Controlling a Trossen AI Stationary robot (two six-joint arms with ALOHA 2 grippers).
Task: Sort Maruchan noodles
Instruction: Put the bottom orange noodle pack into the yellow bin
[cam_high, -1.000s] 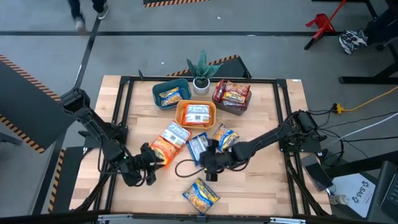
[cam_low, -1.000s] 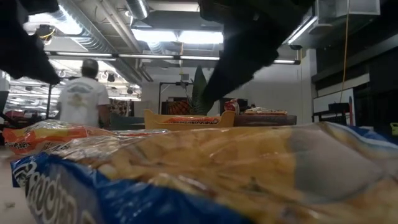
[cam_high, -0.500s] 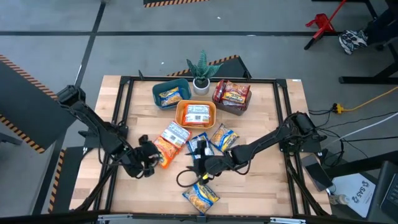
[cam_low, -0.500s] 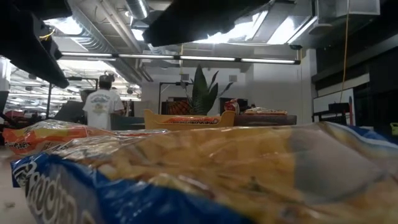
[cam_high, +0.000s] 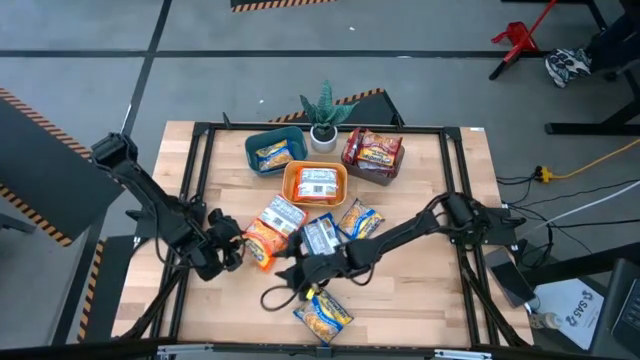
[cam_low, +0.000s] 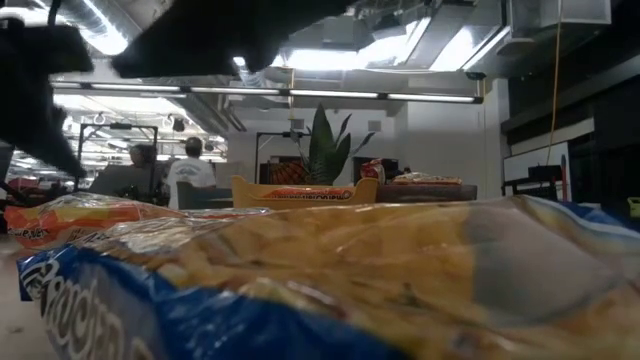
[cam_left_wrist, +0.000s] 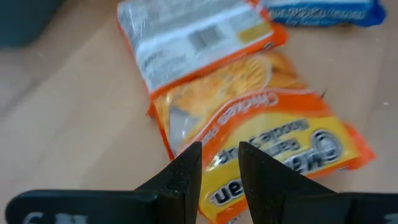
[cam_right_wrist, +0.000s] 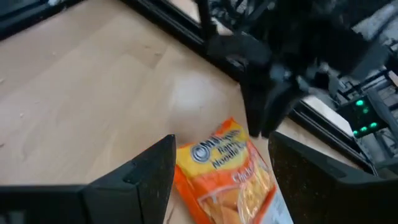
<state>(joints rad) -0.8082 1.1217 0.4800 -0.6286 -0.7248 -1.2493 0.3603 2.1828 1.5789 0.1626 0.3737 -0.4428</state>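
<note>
1. The left gripper (cam_high: 232, 247) hangs low just beside the orange plastic noodle packet (cam_high: 262, 240) at the left end of the loose pile. In the left wrist view its jaws stand part open with a clear gap between them, holding nothing, and the orange print lies right beyond them (cam_left_wrist: 273, 149). I'd judge it is lined up to take that packet by its near edge.

2. The right gripper (cam_high: 312, 268) reaches across the middle of the wooden surface (cam_high: 420, 290), near the blue-and-white noodle packet (cam_high: 319, 236). Its jaws are spread wide and empty in the right wrist view, with the orange packet (cam_right_wrist: 227, 177) framed between them and the left arm dark beyond it.

3. So both arms point at the same orange packet from opposite sides; I'd say they crowd each other there.

4. Sorting is partly done: one packet lies in the teal plastic bin (cam_high: 254, 143), one in the orange plastic bin (cam_high: 290, 181), red ones in the grey bin (cam_high: 385, 175).

5. Still loose: a white-backed orange packet (cam_high: 281, 214), a yellow packet (cam_high: 360, 220), and a yellow-and-blue packet (cam_high: 322, 312) at the front edge.

6. A small potted green plant (cam_high: 324, 120) stands between the bins at the back, clear of the work.
</note>
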